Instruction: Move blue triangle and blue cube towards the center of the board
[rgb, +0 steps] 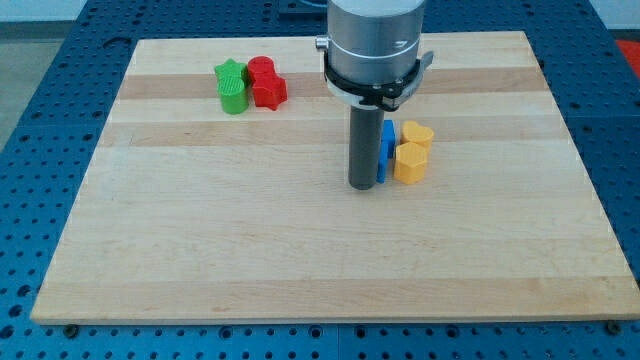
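My tip (361, 184) rests on the board just left of a blue block (386, 150), touching or nearly touching it. The rod hides most of that blue block, so I cannot make out its shape, nor whether one or two blue blocks are there. Two yellow blocks stand against the blue block's right side: a heart-like one (417, 136) toward the view's top and a hexagon-like one (410, 162) below it.
A green star-shaped block (231, 86) and a red block (266, 82) stand side by side, touching, near the view's top left. The wooden board (200, 250) lies on a blue perforated table. The arm's grey body (374, 45) hangs over the board's top middle.
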